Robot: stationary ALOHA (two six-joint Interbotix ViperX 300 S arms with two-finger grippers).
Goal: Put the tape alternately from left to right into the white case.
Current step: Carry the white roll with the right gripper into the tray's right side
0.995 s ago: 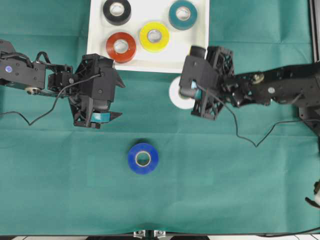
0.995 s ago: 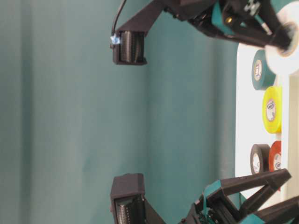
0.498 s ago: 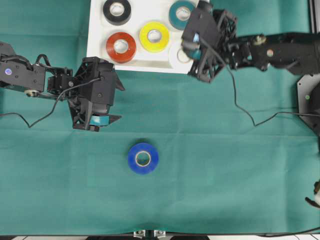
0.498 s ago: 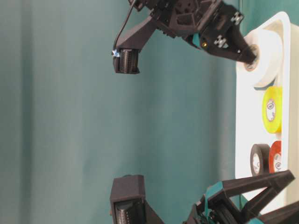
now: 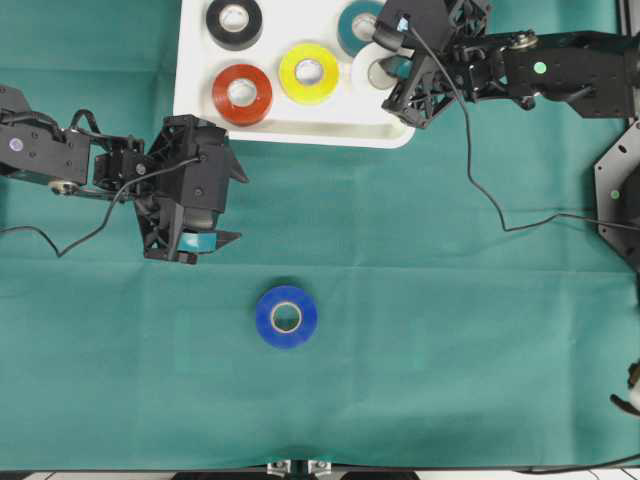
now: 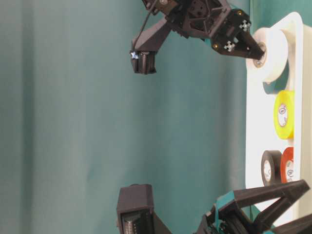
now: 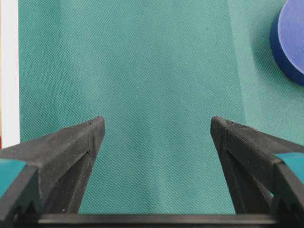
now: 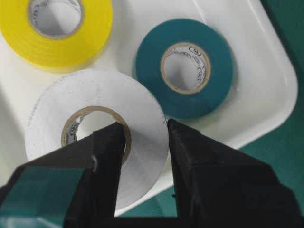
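On my overhead view the right end effector [image 5: 385,62] is over the right part of the white case [image 5: 196,60], and it is clamped on the white roll [image 5: 366,72]. My right wrist camera shows how: one finger [image 8: 107,142] sits inside the cardboard core and the other is against the outer face, so the roll's wall is pinched between them. From the table-level camera the white roll [image 6: 271,52] looks lifted above the case floor [image 6: 253,126] and tilted rather than lying flat, though I cannot tell whether its lower edge touches the case.

Four other rolls lie flat inside the case. The black roll [image 5: 234,22] is at the back left, the orange-red roll [image 5: 242,94] just in front of it, the yellow roll [image 5: 308,72] in the middle, and the teal roll [image 5: 356,25] at the back right, partly hidden by the right arm in the overhead view. Through the right wrist camera the teal roll [image 8: 184,67] sits just beside the white one.

The left end effector [image 5: 212,239] hangs over the green cloth on the desk [image 5: 450,330], near the case's front left corner, with its fingers spread wide and nothing between them. The blue roll [image 5: 286,316] lies flat on the cloth outside the case, near the left end effector, and its edge shows at the upper right of my left wrist view.
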